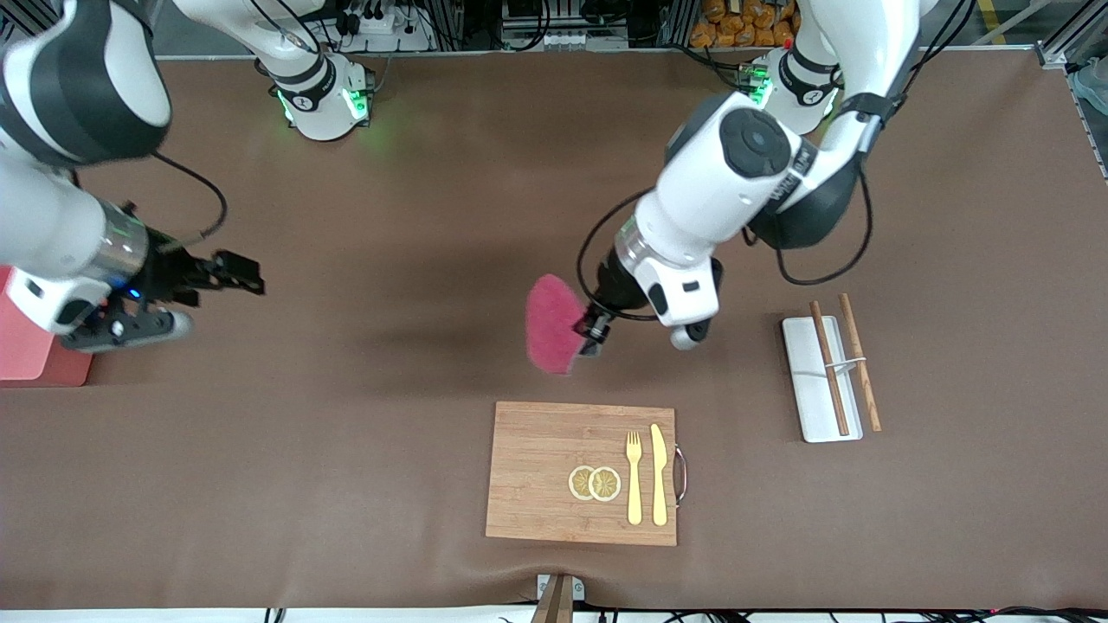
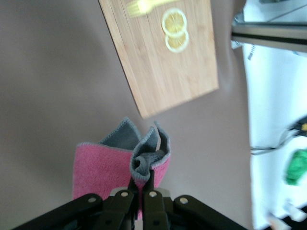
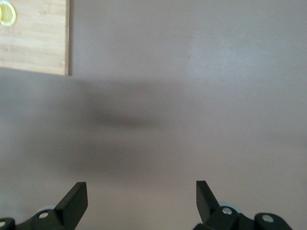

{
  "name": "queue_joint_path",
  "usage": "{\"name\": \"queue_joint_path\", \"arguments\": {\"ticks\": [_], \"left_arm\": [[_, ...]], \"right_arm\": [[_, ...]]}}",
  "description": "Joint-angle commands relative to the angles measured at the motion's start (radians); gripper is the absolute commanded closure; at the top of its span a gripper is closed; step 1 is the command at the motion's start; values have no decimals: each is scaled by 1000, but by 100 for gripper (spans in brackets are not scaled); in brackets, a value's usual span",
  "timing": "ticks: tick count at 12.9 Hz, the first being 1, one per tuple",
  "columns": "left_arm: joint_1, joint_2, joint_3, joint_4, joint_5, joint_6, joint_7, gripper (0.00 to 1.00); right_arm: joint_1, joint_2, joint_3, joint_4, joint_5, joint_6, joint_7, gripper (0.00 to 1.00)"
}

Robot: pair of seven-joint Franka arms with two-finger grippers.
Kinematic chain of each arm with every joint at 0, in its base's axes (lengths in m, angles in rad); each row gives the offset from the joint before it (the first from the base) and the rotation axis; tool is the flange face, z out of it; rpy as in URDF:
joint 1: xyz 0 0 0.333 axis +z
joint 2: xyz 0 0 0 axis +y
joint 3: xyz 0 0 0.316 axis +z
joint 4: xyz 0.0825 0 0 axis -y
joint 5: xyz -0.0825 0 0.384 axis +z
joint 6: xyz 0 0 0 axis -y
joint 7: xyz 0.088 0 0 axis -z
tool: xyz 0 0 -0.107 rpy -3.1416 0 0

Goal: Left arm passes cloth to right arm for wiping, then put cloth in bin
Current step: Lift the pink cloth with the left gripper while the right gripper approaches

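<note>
one cloth [image 1: 552,323] pinched in the left hand [image 1: 592,336], apparently airborne; right hand [image 1: 232,271] spread wide, waiting.

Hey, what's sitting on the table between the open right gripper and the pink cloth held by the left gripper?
Nothing: the front view shows only bare brown table between the right gripper and the crimson-pink cloth.

brown matte table cover [image 1: 415,216] spans the whole work surface, soft shadow near its middle. cables and power strips [image 1: 381,22] along the edge by the arm bases. aluminium frame profile [image 1: 1060,43] at one corner. pale floor strip [image 1: 260,615] at the camera-side edge, even overhead light
</note>
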Motion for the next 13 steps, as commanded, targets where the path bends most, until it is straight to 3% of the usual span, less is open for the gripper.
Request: {"name": "queue_joint_path", "arguments": {"ticks": [1,2,5,7,10,12,13], "left_arm": [[-58,30,9,30,-17,96,-165,100],[-76,48,9,31,-15,138,-217,100],[-95,81,9,34,-17,279,-386,100],[-98,101,3,41,-58,298,-417,100],[-90,98,3,42,-185,293,-417,100],[-86,98,4,42,-240,293,-417,100],[-86,96,3,42,-247,293,-417,100]], "right_arm": [[22,73,-5,20,46,15,45,0],[40,75,-4,20,74,16,54,0],[25,110,-13,20,394,18,206,0],[11,137,-13,20,517,24,365,0],[-13,202,-13,20,769,76,497,0],[-3,231,-13,17,866,124,528,0],[11,233,-12,9,869,125,528,0]]}}
